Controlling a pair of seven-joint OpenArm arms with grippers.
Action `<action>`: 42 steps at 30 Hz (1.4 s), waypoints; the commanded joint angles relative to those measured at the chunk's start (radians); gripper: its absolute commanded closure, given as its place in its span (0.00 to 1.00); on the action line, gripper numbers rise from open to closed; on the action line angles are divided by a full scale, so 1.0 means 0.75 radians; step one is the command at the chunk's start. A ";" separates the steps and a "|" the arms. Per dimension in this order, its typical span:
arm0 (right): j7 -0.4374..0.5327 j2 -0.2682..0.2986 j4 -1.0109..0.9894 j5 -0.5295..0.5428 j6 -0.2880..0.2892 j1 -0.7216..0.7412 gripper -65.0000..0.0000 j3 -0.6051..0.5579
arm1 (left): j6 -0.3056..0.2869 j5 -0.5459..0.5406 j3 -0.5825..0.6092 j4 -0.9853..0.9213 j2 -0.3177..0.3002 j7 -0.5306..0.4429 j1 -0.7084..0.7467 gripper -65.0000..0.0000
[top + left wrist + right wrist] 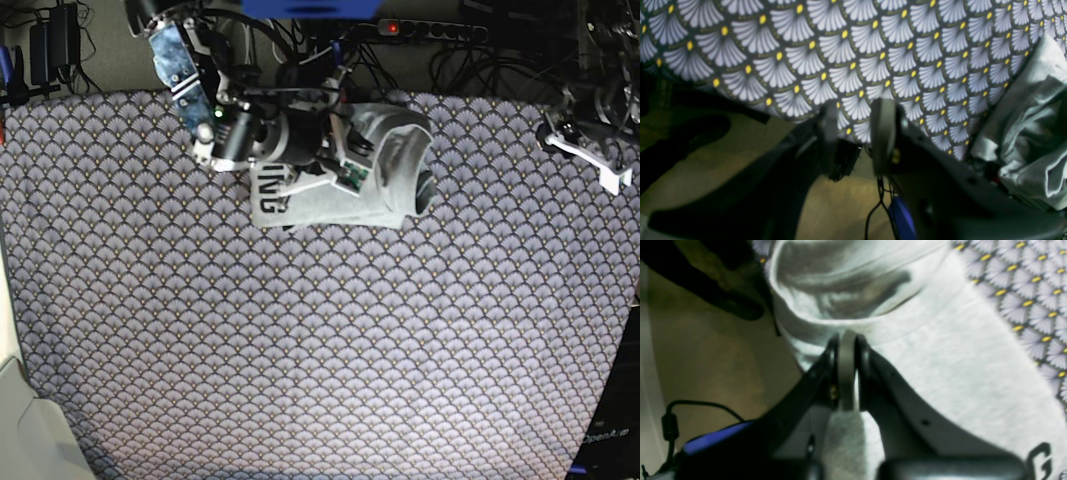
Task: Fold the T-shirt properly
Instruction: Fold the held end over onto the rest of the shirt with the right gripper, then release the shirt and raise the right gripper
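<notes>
The light grey T-shirt [385,165] lies bunched at the far middle of the table, with black lettering [272,190] showing on its left part. My right gripper [345,165] is above it. In the right wrist view the gripper [846,343] is shut and empty above the T-shirt [940,356], beside a rolled edge, and a black letter [1040,456] shows at the lower right. My left gripper [592,160] is at the far right edge, apart from the shirt. In the left wrist view it [857,126] is open and empty, with the T-shirt [1027,126] off to its right.
The purple-grey fan-patterned cloth [320,350] covers the whole table. A power strip [430,30] and cables lie behind the far edge. Bare floor [723,160] and cables show past the table edge under the left gripper.
</notes>
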 commanded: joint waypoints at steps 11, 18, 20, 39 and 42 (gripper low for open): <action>0.011 -0.097 -0.136 0.020 -0.001 0.159 1.00 -0.031 | 0.001 -0.011 -0.010 0.031 -0.019 -0.021 0.059 0.73; 0.028 -0.124 -0.296 0.020 -0.001 0.249 1.00 -0.164 | 0.001 -0.015 -0.010 0.033 -0.013 -0.015 0.073 0.73; 0.030 -0.130 -0.361 0.020 -0.001 0.288 1.00 -0.166 | 0.001 -0.017 -0.010 0.033 -0.013 -0.017 0.085 0.73; -0.011 -0.060 -0.250 0.016 -0.001 0.423 1.00 -0.407 | 0.001 -0.020 0.002 0.033 -0.011 -0.023 0.099 0.73; -0.054 0.014 -0.136 0.013 -0.001 0.433 1.00 -0.403 | 0.001 -0.020 0.053 0.033 -0.011 -0.023 0.099 0.73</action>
